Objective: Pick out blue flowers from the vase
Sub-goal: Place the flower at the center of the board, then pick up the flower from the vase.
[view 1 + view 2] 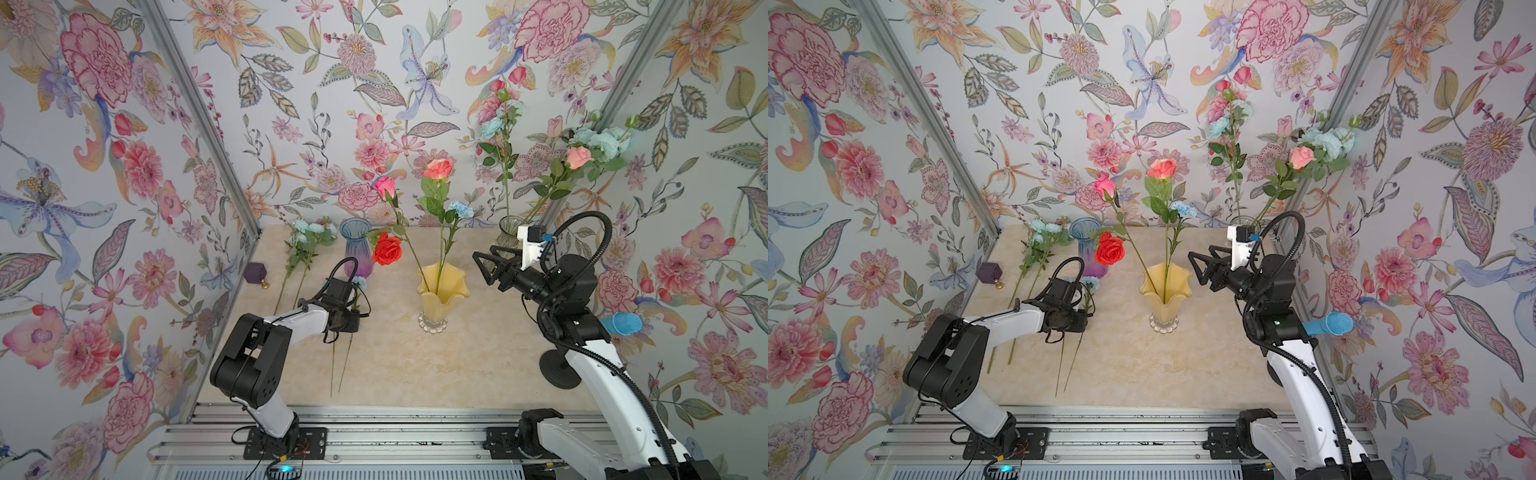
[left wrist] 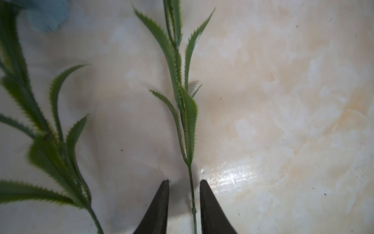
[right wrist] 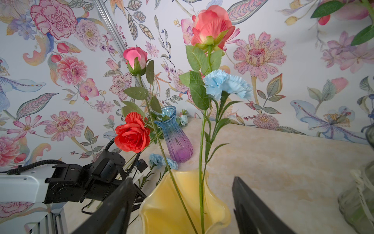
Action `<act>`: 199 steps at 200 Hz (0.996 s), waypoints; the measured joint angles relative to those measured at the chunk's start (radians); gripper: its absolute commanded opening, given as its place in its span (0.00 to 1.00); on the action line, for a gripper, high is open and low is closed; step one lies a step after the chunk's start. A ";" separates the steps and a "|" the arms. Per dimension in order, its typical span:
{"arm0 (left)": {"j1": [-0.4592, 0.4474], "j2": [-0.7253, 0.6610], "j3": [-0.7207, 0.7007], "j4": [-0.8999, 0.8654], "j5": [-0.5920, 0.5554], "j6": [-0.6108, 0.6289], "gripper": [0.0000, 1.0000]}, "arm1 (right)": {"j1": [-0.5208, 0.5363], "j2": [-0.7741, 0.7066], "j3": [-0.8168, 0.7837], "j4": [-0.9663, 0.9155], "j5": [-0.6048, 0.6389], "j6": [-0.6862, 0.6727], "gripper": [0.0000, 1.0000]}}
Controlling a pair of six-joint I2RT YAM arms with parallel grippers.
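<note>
Left hand point(image 2: 184, 182) sits low over the marbled cream desk point(image 2: 283, 101), dark tapered fingertips slightly spread, straddling a wire-thin green stem point(image 2: 191, 192) with saw-edged leaves and not pinching it. The stem lies flat on the desk, and ruffled pale blue blooms point(image 1: 360, 282) show just past the hand. Farther back lies a leafy blue spray point(image 1: 309, 232). One frilly blue flower point(image 3: 226, 85) stands in the glossy, wavy-rimmed yellow vase point(image 3: 162, 202) among satiny roses point(image 3: 132, 134). Right hand point(image 3: 182, 179) hovers facing it, spread wide and empty.
</note>
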 measured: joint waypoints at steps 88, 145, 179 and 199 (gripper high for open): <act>-0.013 -0.006 -0.015 0.014 -0.066 -0.023 0.00 | -0.036 -0.001 -0.014 0.011 -0.029 0.021 0.77; 0.001 -0.044 -0.052 0.022 -0.097 -0.077 0.00 | -0.051 -0.005 -0.016 0.031 -0.045 0.034 0.77; 0.010 -0.077 -0.085 0.060 -0.097 -0.111 0.00 | -0.061 -0.008 -0.023 0.044 -0.054 0.042 0.77; 0.013 -0.085 -0.100 0.069 -0.096 -0.121 0.01 | -0.061 -0.007 -0.028 0.049 -0.062 0.049 0.77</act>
